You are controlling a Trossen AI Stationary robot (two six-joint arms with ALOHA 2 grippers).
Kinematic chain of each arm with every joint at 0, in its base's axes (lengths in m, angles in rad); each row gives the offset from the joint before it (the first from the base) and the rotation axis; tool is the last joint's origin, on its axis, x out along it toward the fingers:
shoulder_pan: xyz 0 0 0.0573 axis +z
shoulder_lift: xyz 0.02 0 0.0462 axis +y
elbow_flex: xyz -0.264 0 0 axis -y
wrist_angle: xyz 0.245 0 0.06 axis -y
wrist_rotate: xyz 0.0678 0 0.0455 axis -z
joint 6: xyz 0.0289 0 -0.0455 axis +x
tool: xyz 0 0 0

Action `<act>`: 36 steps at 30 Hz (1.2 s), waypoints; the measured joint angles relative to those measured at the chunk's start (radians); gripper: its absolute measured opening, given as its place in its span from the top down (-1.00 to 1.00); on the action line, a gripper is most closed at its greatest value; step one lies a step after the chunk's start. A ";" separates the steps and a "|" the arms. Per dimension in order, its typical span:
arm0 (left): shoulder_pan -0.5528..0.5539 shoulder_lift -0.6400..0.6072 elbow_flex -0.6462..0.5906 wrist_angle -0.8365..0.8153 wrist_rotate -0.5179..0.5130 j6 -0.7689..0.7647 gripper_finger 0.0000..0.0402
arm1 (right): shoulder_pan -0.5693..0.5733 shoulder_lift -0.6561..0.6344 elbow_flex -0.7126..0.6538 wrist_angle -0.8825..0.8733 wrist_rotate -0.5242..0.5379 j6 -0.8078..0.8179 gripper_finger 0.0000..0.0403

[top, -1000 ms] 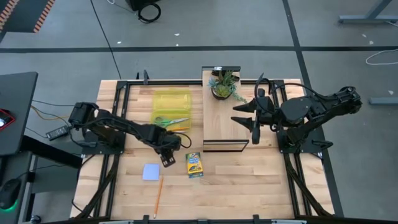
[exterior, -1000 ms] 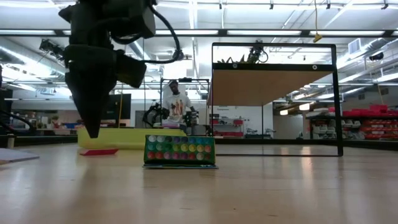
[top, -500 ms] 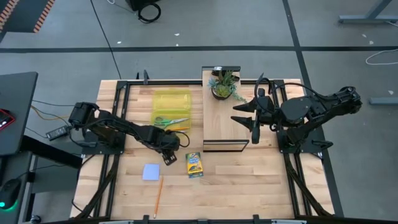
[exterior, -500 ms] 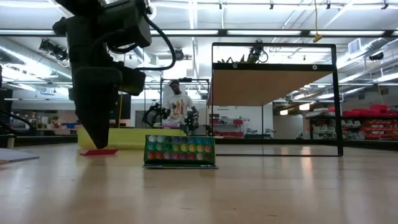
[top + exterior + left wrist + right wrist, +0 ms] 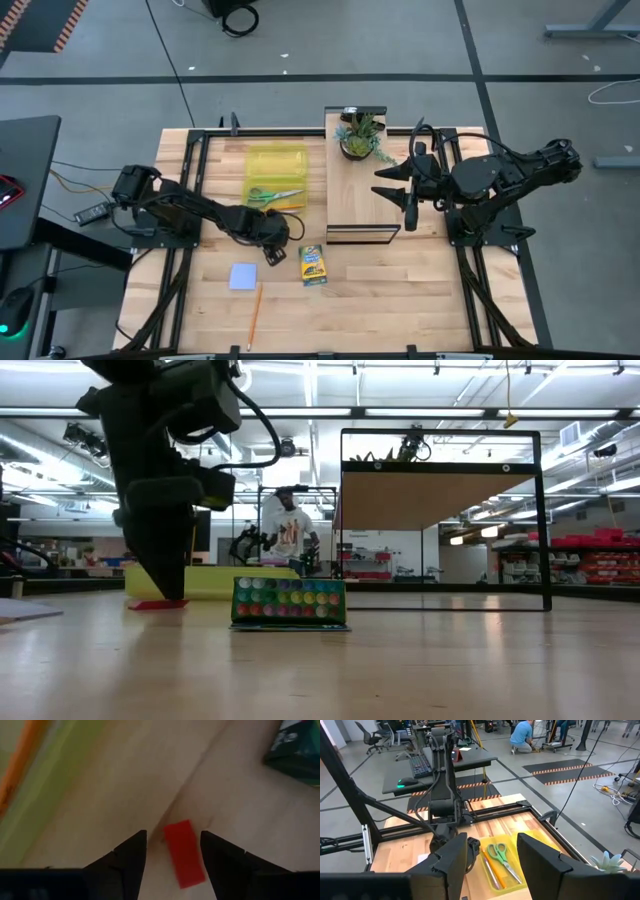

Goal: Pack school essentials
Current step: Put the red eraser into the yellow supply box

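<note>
A small flat red piece [image 5: 184,852] lies on the wooden table, between the crayon box [image 5: 313,265] and the yellow case [image 5: 277,175]. My left gripper [image 5: 272,253] is open and points down over it, one finger on each side, tips just above the table [image 5: 165,595]. The green-handled scissors [image 5: 275,195] and an orange pencil [image 5: 490,870] lie in the open case. The pale blue notepad [image 5: 243,276] and a second orange pencil [image 5: 255,315] lie flat near the front. My right gripper [image 5: 408,208] is open and empty above the wooden board [image 5: 360,195].
A potted green plant [image 5: 360,135] stands on the far end of the board, which rests on a black frame [image 5: 445,520]. The crayon box [image 5: 290,603] lies just to the right of my left gripper. Bare wood lies along the front right.
My left gripper has gone down toward the red piece, from a little higher up until its tips are almost on it, staying open. Nothing else has moved.
</note>
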 joint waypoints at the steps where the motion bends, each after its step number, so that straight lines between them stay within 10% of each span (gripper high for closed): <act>1: -0.007 0.006 0.001 0.015 0.000 -0.009 0.05 | 0.000 0.000 0.000 0.001 0.000 0.000 0.11; 36: -0.045 0.009 0.022 -0.034 -0.012 0.007 0.65 | 0.000 0.000 -0.001 0.014 0.000 -0.007 0.11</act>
